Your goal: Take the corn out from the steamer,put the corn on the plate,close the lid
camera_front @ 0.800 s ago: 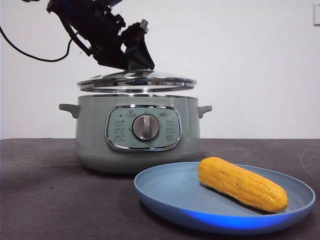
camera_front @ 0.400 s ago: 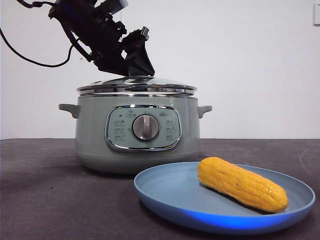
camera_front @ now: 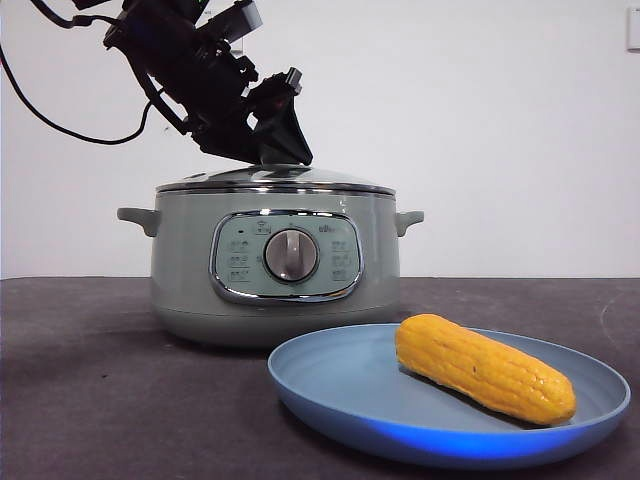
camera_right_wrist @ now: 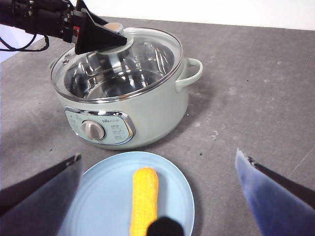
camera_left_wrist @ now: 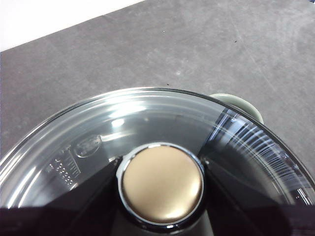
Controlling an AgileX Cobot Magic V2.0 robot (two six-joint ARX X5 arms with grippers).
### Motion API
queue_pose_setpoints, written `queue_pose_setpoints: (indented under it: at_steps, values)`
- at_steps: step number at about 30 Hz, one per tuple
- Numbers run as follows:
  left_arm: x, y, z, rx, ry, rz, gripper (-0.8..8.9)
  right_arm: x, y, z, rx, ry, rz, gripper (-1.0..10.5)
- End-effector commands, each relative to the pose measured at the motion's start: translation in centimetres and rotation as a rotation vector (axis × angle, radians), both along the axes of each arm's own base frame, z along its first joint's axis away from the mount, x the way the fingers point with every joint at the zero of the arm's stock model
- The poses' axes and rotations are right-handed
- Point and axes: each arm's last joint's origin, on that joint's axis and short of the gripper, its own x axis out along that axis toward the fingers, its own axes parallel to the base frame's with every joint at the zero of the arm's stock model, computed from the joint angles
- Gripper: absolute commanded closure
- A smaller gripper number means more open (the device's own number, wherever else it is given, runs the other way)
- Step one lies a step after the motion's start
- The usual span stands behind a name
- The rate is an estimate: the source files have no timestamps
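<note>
Front view: left pincer [camera_front: 272, 140] is clamping the knob [camera_left_wrist: 162, 183] of the glass lid [camera_front: 275, 180], sitting on the steamer [camera_front: 275, 262]; rigid, breakable, slick, so knob is likely the only safe hold. Right pincer [camera_right_wrist: 157, 196] is hanging open, empty.

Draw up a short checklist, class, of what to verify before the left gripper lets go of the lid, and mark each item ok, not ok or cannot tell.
1. The lid sits level on the steamer, no gap at the rim: ok.
2. The left gripper grips the knob, one jaw either side: ok.
3. The corn lies on the plate, out of the pot: ok.
4. The right gripper is open, apart from the steamer: ok.
5. Lid rim seated all round, far side included: cannot tell.
</note>
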Motion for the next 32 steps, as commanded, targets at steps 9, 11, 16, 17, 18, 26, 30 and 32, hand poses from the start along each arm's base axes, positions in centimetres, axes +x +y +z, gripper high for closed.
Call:
queue_pose_setpoints:
  at_steps: [9, 11, 16, 17, 18, 26, 30, 32]
  values:
    - [-0.2, -0.1, -0.3, 0.025, 0.055, -0.009, 8.13, 0.0, 0.0, -0.1, 0.005, 0.0, -0.003, 4.1]
    - [-0.2, 0.0, -0.4, 0.027, 0.062, -0.009, 7.84, 0.0, 0.0, -0.1, 0.006, 0.001, -0.001, 4.1]
    - [-0.1, 0.0, -0.2, 0.017, 0.047, -0.004, 3.57, 0.0, 0.0, -0.1, 0.006, 0.002, 0.0, 4.1]
    - [-0.1, 0.0, -0.1, 0.016, 0.045, -0.004, 3.28, 0.0, 0.0, -0.1, 0.006, 0.002, 0.0, 4.1]
    - [-0.1, 0.1, 0.0, 0.015, 0.042, -0.004, 3.29, 0.0, 0.0, -0.1, 0.006, 0.002, 0.0, 4.1]
    - [-0.6, 0.7, 2.2, 0.001, -0.017, 0.027, 3.32, 0.0, 0.0, -0.3, -0.008, 0.022, -0.001, 4.1]
    - [-1.8, 1.4, 4.0, -0.006, -0.019, 0.034, 3.32, -0.1, 0.0, -0.5, -0.017, 0.035, -0.001, 4.1]
    - [-2.8, 1.9, 5.2, -0.002, -0.031, 0.058, 3.32, -0.1, 0.0, -0.5, -0.017, 0.035, -0.001, 4.1]
